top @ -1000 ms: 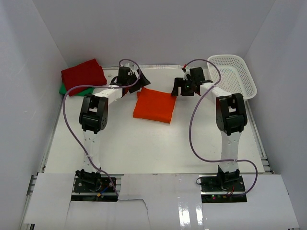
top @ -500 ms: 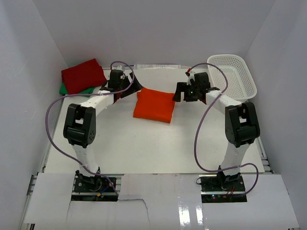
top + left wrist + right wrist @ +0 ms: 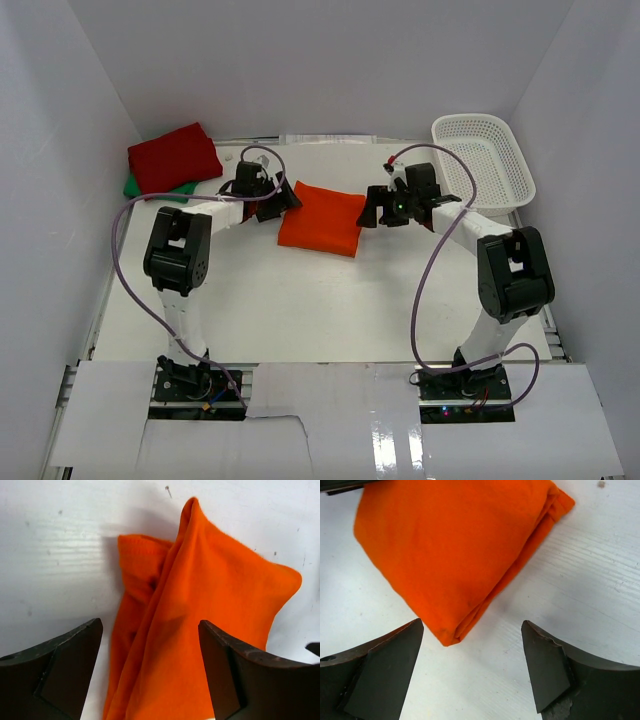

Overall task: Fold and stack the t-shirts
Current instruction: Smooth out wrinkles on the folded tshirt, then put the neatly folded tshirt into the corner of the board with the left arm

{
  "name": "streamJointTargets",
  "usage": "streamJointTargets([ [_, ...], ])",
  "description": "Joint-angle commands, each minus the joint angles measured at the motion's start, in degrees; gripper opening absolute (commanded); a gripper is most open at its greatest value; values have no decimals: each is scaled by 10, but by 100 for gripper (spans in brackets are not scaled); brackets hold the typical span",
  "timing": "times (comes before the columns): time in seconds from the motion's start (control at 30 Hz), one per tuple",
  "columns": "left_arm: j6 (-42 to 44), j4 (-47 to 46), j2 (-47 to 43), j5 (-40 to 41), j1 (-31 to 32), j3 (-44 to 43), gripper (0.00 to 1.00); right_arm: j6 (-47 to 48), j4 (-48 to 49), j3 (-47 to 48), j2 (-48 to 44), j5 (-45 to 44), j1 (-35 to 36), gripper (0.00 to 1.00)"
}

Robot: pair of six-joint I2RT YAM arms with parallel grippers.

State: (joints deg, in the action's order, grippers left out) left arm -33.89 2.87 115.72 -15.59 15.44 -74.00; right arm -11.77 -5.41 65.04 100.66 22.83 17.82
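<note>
A folded bright orange t-shirt (image 3: 320,218) lies mid-table. It also shows in the left wrist view (image 3: 200,630) and the right wrist view (image 3: 455,545). My left gripper (image 3: 284,198) is open at the shirt's far left corner, its jaws straddling the cloth edge (image 3: 150,670). My right gripper (image 3: 374,210) is open at the shirt's far right corner, the corner lying between its jaws (image 3: 472,670). A folded deep red t-shirt (image 3: 174,157) lies on a green t-shirt (image 3: 140,187) at the back left.
A white mesh basket (image 3: 484,160) stands at the back right. White walls close in the table on the left, right and back. Purple cables loop over both arms.
Both grippers have come toward me from behind the orange shirt to its far corners. The shirts have not moved.
</note>
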Motion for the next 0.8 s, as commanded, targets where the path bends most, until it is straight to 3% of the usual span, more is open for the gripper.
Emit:
streamJointTargets([
  [0.0, 2, 3, 27, -28, -2, -31, 88, 6, 10, -11, -41, 13, 5, 86],
  [0.1, 3, 11, 49, -37, -1, -45, 80, 7, 6, -23, -60, 15, 5, 86],
  [0.17, 4, 18, 61, -40, -1, -54, 61, 6, 8, -32, -74, 13, 5, 86],
  [0.2, 6, 25, 68, -44, -1, -62, 35, 5, 9, -37, -82, 12, 5, 86],
  [0.27, 6, 39, 90, -57, -1, -86, 21, 3, 8, -38, -87, 13, 5, 86],
  [0.43, 4, 80, 140, -156, -1, -149, 18, -4, 8, -33, -96, 18, 3, 86],
  [0.5, 7, 103, 149, -181, -1, -166, 12, -4, 7, -35, -102, 21, 3, 86],
  [0.57, 9, 128, 147, -165, -1, -174, 0, -6, 8, -39, -107, 23, 4, 86],
  [0.77, 40, 191, 137, -85, -41, -280, 0, -11, 8, -48, -128, 27, 3, 86],
])
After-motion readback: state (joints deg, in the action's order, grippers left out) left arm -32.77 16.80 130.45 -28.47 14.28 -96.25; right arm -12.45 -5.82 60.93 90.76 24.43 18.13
